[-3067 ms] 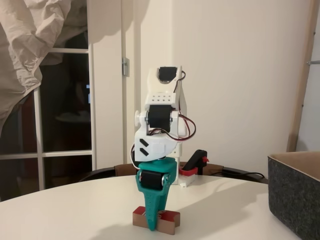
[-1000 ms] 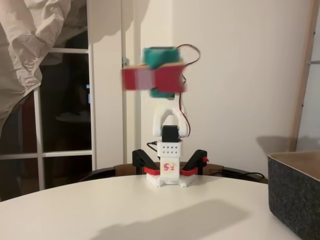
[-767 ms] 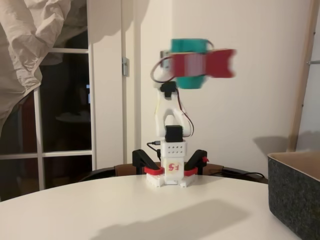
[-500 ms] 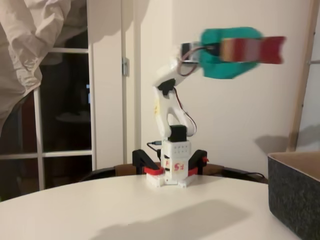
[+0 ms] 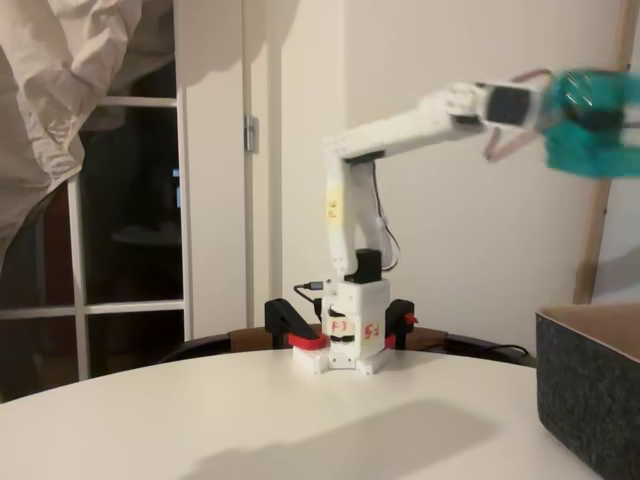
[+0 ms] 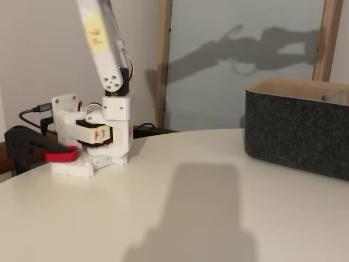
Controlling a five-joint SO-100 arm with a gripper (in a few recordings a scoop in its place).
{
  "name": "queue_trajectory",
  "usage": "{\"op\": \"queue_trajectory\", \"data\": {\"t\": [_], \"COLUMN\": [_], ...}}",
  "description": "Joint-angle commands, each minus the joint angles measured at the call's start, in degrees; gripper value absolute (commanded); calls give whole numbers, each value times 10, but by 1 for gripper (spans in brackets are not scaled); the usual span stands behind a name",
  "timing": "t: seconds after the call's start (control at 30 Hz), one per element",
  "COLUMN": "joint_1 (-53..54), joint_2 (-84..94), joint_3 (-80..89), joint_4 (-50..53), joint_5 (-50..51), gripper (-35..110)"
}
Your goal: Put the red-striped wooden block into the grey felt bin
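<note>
Teal gripper [image 5: 598, 120], blurred, high at about two o'clock in a fixed view, cut by the right edge, well above the bin; fingers too smeared to tell whether apart, together or clamped on anything. Red-striped wooden block not made out in that blur.

Round white table [image 5: 200, 420] across the lower part of both fixed views, with a broad soft shadow near its middle.

Grey felt bin [image 6: 297, 134] at three o'clock in a fixed view, standing upright on the table, dark charcoal walls, tan lining along the rim; same bin at about four o'clock in the other fixed view, cut off at the right edge. Inside hidden by the walls.

White arm [image 5: 400, 130] reaching from its base at centre up and then out toward two o'clock, upper link nearly level. Yellow label on the upright link in both fixed views.

White arm base [image 6: 92, 136] at nine o'clock in a fixed view, well apart from the bin.

Red-and-black plastic clamp [image 6: 41, 152] at the base's left, gripping the table edge; clamp ends on both sides of the base in the other fixed view.
</note>
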State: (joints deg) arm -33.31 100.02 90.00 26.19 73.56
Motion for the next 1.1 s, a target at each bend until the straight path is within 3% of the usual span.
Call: {"op": "queue_trajectory", "data": {"t": [0.0, 0.33, 0.47, 0.63, 1.07], "joint_1": [-15, 7, 2, -29, -92], "joint_2": [-53, -184, -184, -153, 59], "joint_3": [-24, -21, -22, -24, -20], "joint_4": [-9, -8, 30, 52, 285], "joint_5": [-48, -103, -117, -139, -162], "gripper": [2, 7, 17, 17, 17]}}
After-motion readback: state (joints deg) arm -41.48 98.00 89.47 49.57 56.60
